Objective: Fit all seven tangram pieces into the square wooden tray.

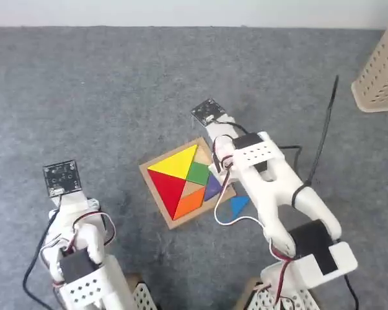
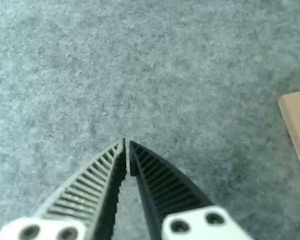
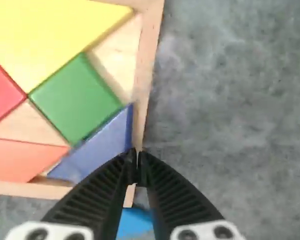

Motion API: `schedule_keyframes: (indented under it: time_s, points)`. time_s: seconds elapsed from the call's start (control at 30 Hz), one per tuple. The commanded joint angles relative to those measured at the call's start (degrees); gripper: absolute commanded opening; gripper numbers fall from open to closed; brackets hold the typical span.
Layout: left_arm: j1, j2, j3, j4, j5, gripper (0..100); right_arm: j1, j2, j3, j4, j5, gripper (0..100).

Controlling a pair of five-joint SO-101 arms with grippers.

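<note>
Could have knocked tray (image 1: pixel 155 197) askew or levered up purple triangle (image 3: pixel 97 150): found right gripper (image 3: pixel 136 152) pressed together, tips at rim, mid frame in high view. Counted yellow (image 1: pixel 176 165), red (image 1: pixel 170 190), green (image 1: pixel 198 173), orange (image 1: pixel 191 201), purple inside. Spotted blue triangle (image 1: pixel 239 205) outside, just lower right of tray. Saw left gripper (image 2: pixel 126 145) pressed together over carpet (image 1: pixel 84 97), lower left.

Grey, carpet-like covering spreads across the worktop (image 1: pixel 84 84); a pale wall (image 1: pixel 181 11) runs along its far edge, beside a beige perforated basket (image 1: pixel 380 71).
</note>
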Motion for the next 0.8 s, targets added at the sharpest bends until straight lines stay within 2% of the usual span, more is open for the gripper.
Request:
schedule_keyframes:
  time_s: [0.0, 0.2, 0.43, 0.63, 0.77]
  points:
    - [0.18, -0.44, -0.48, 0.35, 0.79, 1, -2.15, -0.31, -0.18, 1.89, -0.79, 0.7]
    - [0.18, -0.44, -0.48, 0.35, 0.79, 1, -5.58, -0.31, 0.18, 3.74, -0.79, 0.7]
    - [0.18, -0.44, -0.48, 0.35, 0.79, 1, -2.07, -2.07, -0.88, 2.77, -4.84, 0.7]
    - [0.18, -0.44, -0.48, 0.35, 0.79, 1, -5.85, -1.71, 0.18, 1.27, -4.66, 0.7]
    - [0.18, -0.44, -0.48, 0.35, 0.79, 1, -5.58, 1.27, 1.49, -0.31, -4.66, 0.7]
